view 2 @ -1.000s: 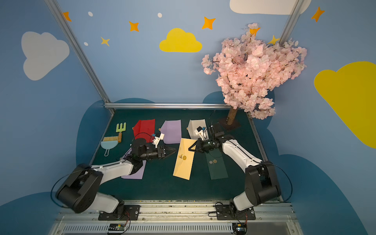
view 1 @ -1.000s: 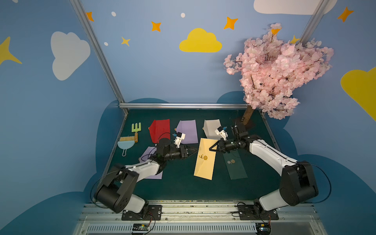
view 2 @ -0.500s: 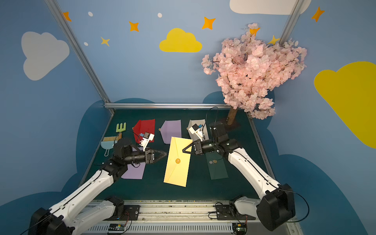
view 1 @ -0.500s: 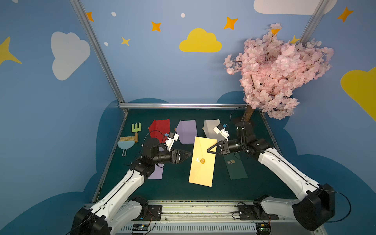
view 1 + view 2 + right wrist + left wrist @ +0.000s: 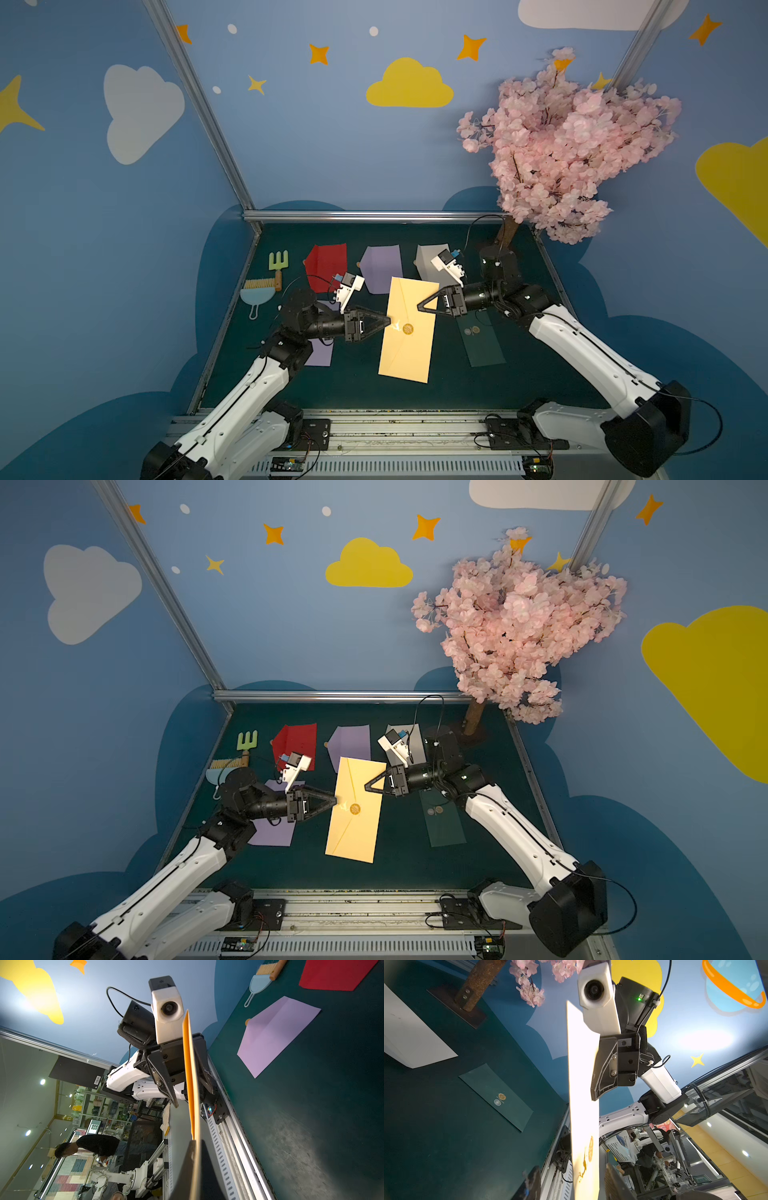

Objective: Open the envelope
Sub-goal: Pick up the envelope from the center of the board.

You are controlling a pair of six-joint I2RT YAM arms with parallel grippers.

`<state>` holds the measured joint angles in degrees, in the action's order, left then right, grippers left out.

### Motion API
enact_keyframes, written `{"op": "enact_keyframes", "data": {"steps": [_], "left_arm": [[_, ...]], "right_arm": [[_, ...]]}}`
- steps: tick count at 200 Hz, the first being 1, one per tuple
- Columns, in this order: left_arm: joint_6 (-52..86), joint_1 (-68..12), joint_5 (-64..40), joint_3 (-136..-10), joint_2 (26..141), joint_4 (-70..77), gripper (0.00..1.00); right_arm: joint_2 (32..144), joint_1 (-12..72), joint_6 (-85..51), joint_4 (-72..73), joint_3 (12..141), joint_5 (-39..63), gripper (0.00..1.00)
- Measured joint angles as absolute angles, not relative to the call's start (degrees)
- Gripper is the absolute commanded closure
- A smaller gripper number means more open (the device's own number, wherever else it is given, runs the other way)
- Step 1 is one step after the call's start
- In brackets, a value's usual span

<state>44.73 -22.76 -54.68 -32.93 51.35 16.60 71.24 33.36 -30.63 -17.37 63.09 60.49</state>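
The yellow envelope hangs in the air above the green table, sealed side up, with a round gold seal on its flap. My right gripper is shut on the envelope's right edge. The left gripper is open at the left edge, level with the seal. In the left wrist view the envelope passes edge-on between my spread fingers without touching either one. In the right wrist view the envelope runs straight out from the shut jaws.
On the table lie a dark green envelope, an opened purple one, a red one, a white one and a lilac one under the left arm. A toy rake and brush with dustpan lie far left. A pink blossom tree stands back right.
The yellow envelope has come up off the table in the right gripper. The left arm has risen and its open jaws have moved in over the envelope's left edge.
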Motion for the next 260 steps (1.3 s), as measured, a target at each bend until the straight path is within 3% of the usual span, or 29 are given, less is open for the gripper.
{"op": "enact_keyframes", "data": {"steps": [41, 61, 77, 100, 111, 132, 167, 198, 260], "left_arm": [[46.4, -22.8, -55.8, -32.7, 51.4, 18.5, 0.78], [46.9, -22.8, -56.0, -32.5, 51.4, 19.2, 0.97], [46.9, -22.8, -56.0, -32.3, 51.1, 19.8, 0.97], [47.0, -22.7, -55.6, -31.8, 50.0, 20.1, 0.97], [47.0, -22.6, -55.3, -31.4, 49.2, 20.1, 0.97], [47.3, -22.3, -54.4, -31.2, 48.0, 20.2, 0.97], [49.9, -20.4, -53.0, -29.3, 46.6, 23.4, 0.97], [53.5, -18.7, -52.7, -27.4, 46.5, 27.9, 0.97], [58.4, -18.0, -52.7, -27.1, 46.6, 35.4, 0.97]], "right_arm": [[73.4, 35.2, -30.5, -17.1, 65.7, 60.5, 1.0], [74.2, 35.7, -30.3, -17.1, 65.8, 60.5, 1.0], [74.8, 35.7, -30.0, -17.1, 65.9, 60.3, 0.99], [75.1, 35.9, -29.8, -17.0, 66.3, 59.9, 0.83], [75.1, 35.9, -29.6, -16.8, 66.5, 59.6, 0.63], [75.0, 35.9, -29.6, -16.5, 66.7, 59.2, 0.55], [73.6, 35.8, -31.0, -13.8, 66.3, 57.6, 0.52], [69.6, 35.5, -36.8, -2.3, 60.9, 56.6, 0.51], [71.5, 35.8, -45.4, 11.3, 58.2, 56.2, 0.63]]}}
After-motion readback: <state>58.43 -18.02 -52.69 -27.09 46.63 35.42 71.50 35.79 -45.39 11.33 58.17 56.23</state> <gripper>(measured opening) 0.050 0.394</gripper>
